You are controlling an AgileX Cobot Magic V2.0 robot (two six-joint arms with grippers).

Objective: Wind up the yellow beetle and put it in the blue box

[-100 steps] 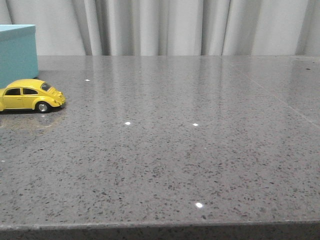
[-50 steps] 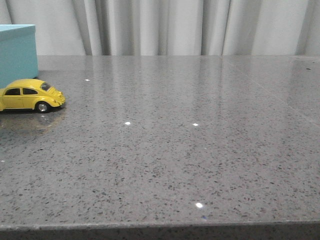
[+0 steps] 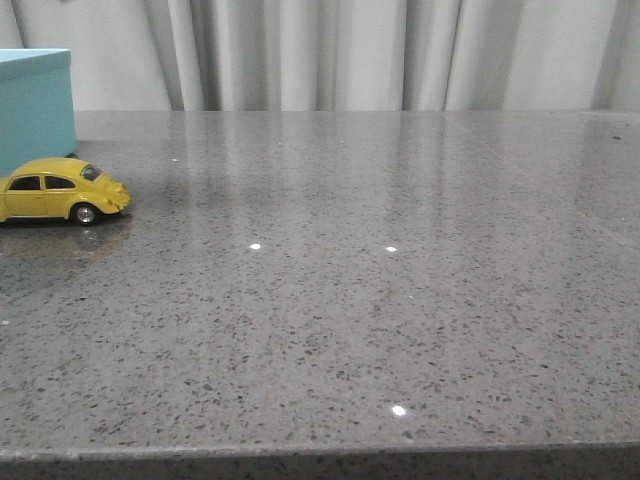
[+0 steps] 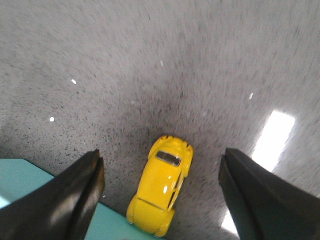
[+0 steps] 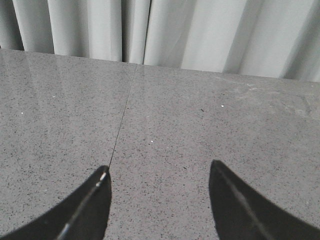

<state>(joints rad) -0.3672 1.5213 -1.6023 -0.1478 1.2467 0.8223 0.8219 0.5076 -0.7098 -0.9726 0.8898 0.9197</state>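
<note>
A: While both arms hang clear, speckled grey stone surface (image 3: 400,300) carries the large turquoise-blue rectangular box (image 3: 35,105) at far left, small yellow toy beetle car (image 3: 62,190) just before it.

B: Step: approach, nothing grasped. Left gripper (image 4: 160,200) jaws wide above beetle; right gripper (image 5: 159,200) jaws wide, empty. Next: descend, close on the body.

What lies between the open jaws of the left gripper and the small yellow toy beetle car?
Nothing: in the left wrist view only bare grey speckled table separates the left gripper from the small yellow toy beetle car, which sits between its spread jaws.
</note>
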